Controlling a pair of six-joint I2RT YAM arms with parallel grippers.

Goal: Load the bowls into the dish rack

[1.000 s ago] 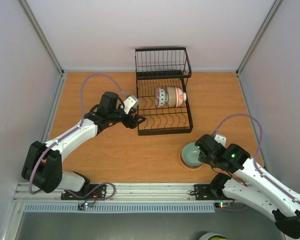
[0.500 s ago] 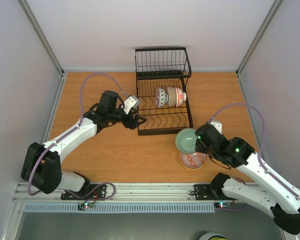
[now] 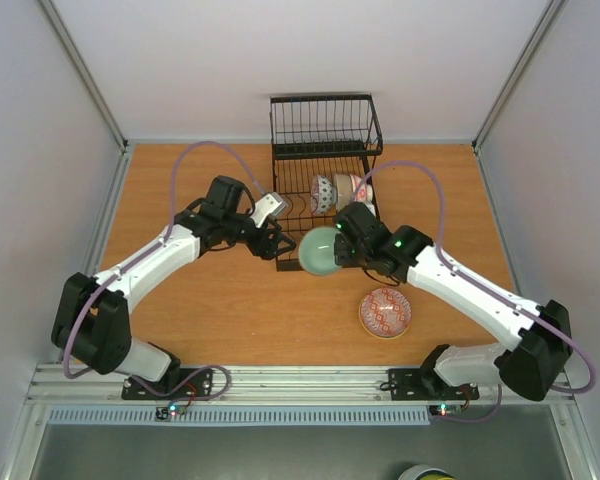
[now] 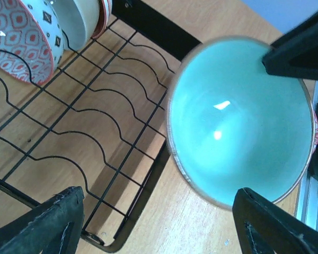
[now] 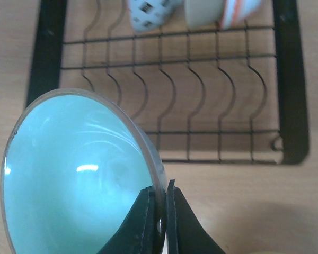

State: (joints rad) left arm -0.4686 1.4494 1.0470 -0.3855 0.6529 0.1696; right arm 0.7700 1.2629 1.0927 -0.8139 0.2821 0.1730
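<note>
My right gripper (image 3: 342, 249) (image 5: 161, 210) is shut on the rim of a pale turquoise bowl (image 3: 319, 251) (image 5: 77, 177). It holds the bowl tilted in the air over the front edge of the black wire dish rack (image 3: 382, 236) (image 5: 47, 50). Three bowls stand on edge in the rack: a red-and-white patterned bowl, a cream bowl and a bowl with a red stripe (image 3: 352, 192). A red-patterned bowl (image 3: 386, 312) lies on the table. My left gripper (image 3: 274, 241) (image 4: 156, 203) stands open and empty by the rack's front left corner, with the turquoise bowl (image 4: 244, 121) just ahead of it.
The rack's taller basket section (image 3: 325, 125) stands at the back against the wall. Wooden table (image 3: 210, 310) stretches left of and in front of the rack. White walls close in the left, right and far sides.
My right arm has lifted the turquoise bowl off the red-patterned bowl and carried it up and left to the rack's front edge. The left arm has barely moved.
</note>
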